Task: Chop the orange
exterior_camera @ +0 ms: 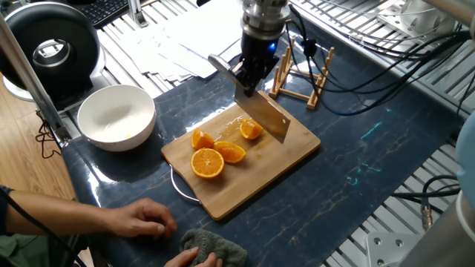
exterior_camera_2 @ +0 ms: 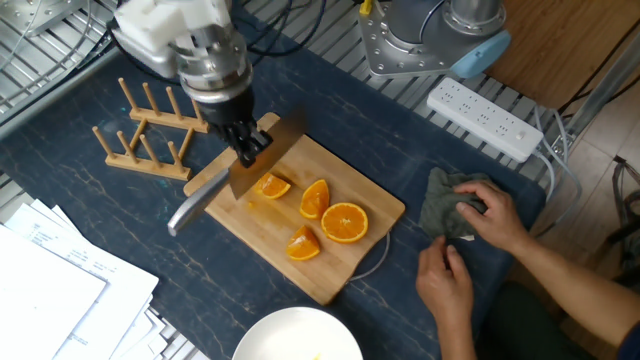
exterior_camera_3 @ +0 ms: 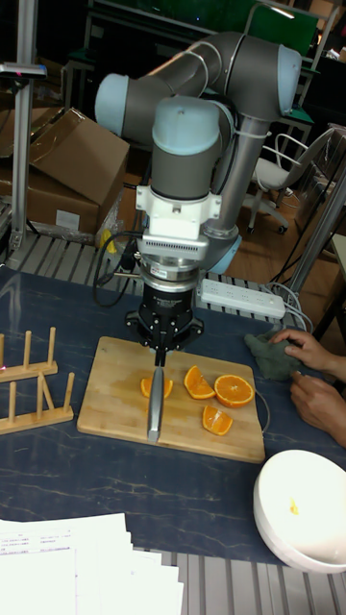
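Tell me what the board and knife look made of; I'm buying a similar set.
The cutting board looks like pale wood or bamboo, matte, with a faint straight grain. The knife in the gripper has a flat grey blade with a dull sheen and a silvery handle, so probably steel throughout.

Even overhead light (glare on tabletop)

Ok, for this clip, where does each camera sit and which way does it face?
One fixed view: high, beyond the cutting board, opposite the arm's base; shows the gripper holding the knife.
The other fixed view: overhead from the opposite side; shows the gripper and base.
Tall fixed view: above the table, angled down, facing the whole arm.
All share the board, the orange wedge and the person's hands.
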Robot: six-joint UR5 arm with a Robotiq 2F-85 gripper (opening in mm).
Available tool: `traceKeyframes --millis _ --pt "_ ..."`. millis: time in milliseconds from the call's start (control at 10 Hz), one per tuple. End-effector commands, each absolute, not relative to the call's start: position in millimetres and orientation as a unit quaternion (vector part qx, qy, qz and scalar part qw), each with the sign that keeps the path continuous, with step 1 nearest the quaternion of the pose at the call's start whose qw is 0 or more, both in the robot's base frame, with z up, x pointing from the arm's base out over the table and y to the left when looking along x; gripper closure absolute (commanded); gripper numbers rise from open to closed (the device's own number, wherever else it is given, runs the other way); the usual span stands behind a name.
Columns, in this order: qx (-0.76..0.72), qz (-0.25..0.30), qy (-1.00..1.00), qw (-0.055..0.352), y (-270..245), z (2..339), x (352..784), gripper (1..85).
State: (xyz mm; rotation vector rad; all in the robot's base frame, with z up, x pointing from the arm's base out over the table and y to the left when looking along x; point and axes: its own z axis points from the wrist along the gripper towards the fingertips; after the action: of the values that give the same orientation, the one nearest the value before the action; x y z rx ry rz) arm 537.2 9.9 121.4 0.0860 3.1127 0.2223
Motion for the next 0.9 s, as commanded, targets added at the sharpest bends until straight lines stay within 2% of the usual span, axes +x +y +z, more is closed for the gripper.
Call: traceKeyframes --millis 0,800 --pt "0.035 0.069 0.997 0.018 14.1 113.0 543.5 84.7" --pt "0.047 0.066 0.997 0.019 14.9 106.2 545.7 84.7"
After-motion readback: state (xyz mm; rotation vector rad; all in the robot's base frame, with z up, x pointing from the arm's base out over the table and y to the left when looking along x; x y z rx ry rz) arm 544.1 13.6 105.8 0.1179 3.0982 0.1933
